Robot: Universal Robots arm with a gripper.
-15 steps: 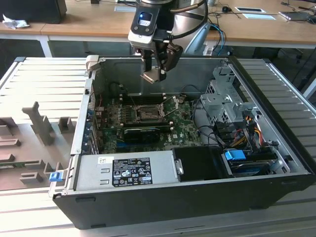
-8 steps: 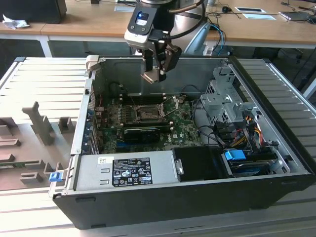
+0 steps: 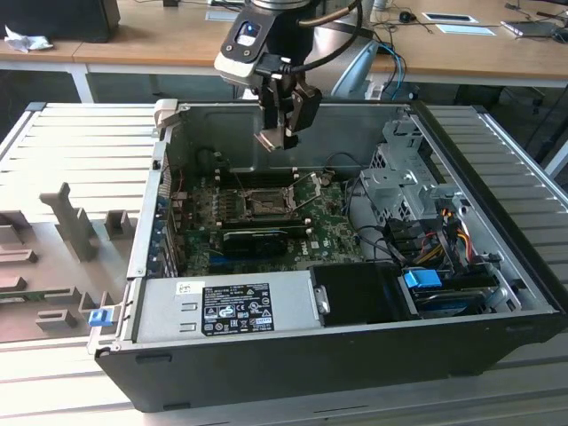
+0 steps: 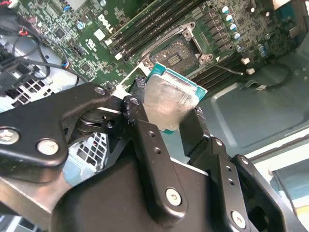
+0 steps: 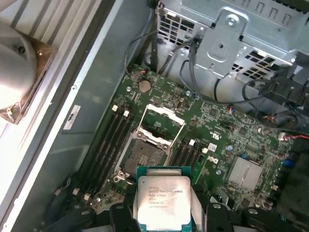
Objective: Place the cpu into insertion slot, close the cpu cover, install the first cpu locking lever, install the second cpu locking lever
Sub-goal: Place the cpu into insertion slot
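My gripper (image 3: 282, 133) hangs over the open computer case, shut on the cpu (image 3: 269, 139). The cpu is a small square chip with a silvery face and a green edge. Both wrist views show it between the black fingers: the cpu (image 5: 163, 200) faces the first wrist camera and appears tilted (image 4: 169, 99) in the second wrist view. Below it on the green motherboard lies the insertion slot (image 5: 145, 157) (image 4: 178, 50) (image 3: 257, 202), dark and bare. The cpu cover (image 5: 165, 112) stands swung up off the slot. A thin wire locking lever (image 4: 231, 69) sticks out beside the slot.
Memory slots (image 5: 108, 145) flank the socket. A black bank of memory slots lies just in front of it, then the power supply (image 3: 226, 306). A metal drive cage (image 3: 399, 177) and cables (image 3: 435, 240) fill the exterior view's right. Grey fixtures (image 3: 62, 222) stand outside the case.
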